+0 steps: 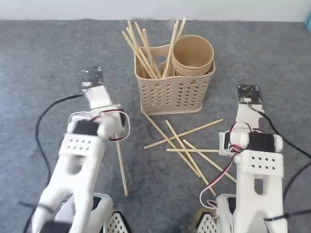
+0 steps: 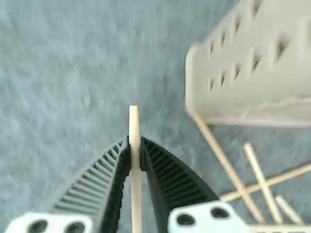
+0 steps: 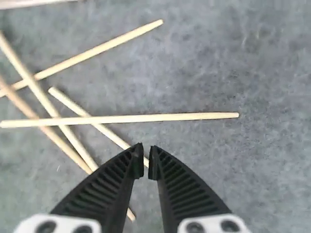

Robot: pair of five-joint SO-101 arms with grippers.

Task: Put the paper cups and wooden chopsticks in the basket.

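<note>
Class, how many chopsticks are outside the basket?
6: five loose chopsticks lie crossed on the carpet before the basket; a sixth chopstick is clamped in the left gripper. Overlaps may hide another.

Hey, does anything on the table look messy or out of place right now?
Yes. Several loose chopsticks lie crisscrossed on the mat in front of the basket instead of inside it. The left gripper is shut on one more chopstick. The paper cups sit stacked in the basket.
</note>
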